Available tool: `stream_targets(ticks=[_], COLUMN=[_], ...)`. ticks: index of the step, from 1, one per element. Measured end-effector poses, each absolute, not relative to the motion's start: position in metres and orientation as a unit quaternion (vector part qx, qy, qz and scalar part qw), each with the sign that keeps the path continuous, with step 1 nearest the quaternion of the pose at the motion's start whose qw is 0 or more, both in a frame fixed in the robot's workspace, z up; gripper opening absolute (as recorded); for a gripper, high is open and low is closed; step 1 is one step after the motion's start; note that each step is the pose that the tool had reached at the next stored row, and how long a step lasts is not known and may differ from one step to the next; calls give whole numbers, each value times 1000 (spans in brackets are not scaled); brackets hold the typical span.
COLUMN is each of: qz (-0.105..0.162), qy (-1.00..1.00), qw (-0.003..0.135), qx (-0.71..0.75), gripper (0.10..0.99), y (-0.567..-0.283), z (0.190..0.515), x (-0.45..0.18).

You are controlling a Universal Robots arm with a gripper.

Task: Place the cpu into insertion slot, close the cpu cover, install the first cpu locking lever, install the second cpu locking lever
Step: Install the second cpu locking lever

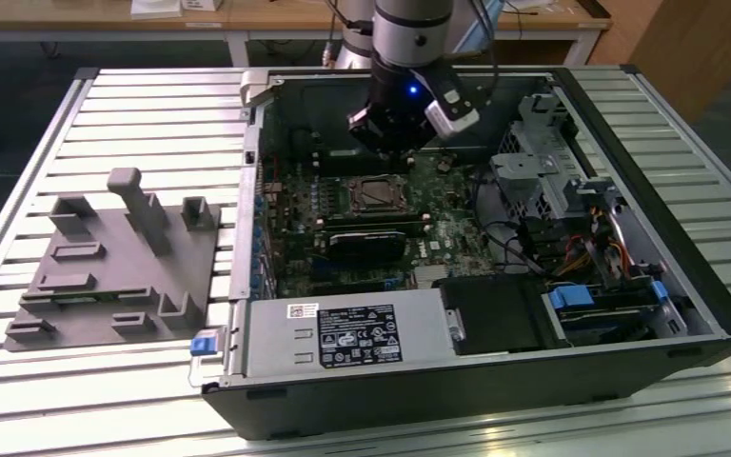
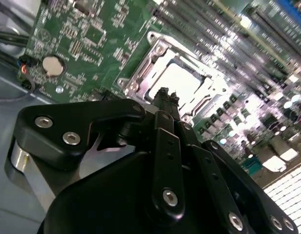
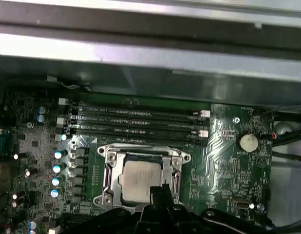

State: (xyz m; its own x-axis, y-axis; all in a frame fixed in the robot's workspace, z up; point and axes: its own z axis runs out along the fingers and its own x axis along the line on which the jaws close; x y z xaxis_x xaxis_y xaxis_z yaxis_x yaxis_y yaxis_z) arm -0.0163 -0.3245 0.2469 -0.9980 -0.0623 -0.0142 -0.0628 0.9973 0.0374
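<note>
**Fingers poised over the seated cpu**

Fingers (image 2: pixel 164 100) of the gripper (image 1: pixel 398 152) appear drawn together into one narrow tip, holding nothing; that shape suits pushing on a thin metal part rather than carrying a chip. In the exterior view the gripper hangs inside the open computer case (image 1: pixel 670 286), just beyond the insertion slot (image 1: pixel 375 195) on the motherboard (image 1: pixel 448 249), its tip near the slot's far edge.

In both wrist views the cpu (image 3: pixel 139 178) already lies flat in the slot, silvery top up, so placing looks done. The cpu cover (image 3: pixel 110 171) frames the chip with its cut-out centre and seems lowered over it, though whether it is fully pressed flat I cannot tell. Whether either locking lever beside the slot is hooked is also unclear.

Memory slots (image 3: pixel 135 119) run just beyond the slot, leaving little room there. Well apart from the slot, outside the case, a grey parts fixture (image 1: pixel 111 262) sits on the slatted bench (image 1: pixel 149 114).
</note>
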Motion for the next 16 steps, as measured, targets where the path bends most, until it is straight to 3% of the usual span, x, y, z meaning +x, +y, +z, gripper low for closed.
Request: stream_targets(ticks=[7, 16], qz=[19, 23], qy=[999, 999], qw=[5, -7], qx=[-31, -31], gripper=[106, 106], y=[-340, -351], z=[247, 241], x=[-16, -16])
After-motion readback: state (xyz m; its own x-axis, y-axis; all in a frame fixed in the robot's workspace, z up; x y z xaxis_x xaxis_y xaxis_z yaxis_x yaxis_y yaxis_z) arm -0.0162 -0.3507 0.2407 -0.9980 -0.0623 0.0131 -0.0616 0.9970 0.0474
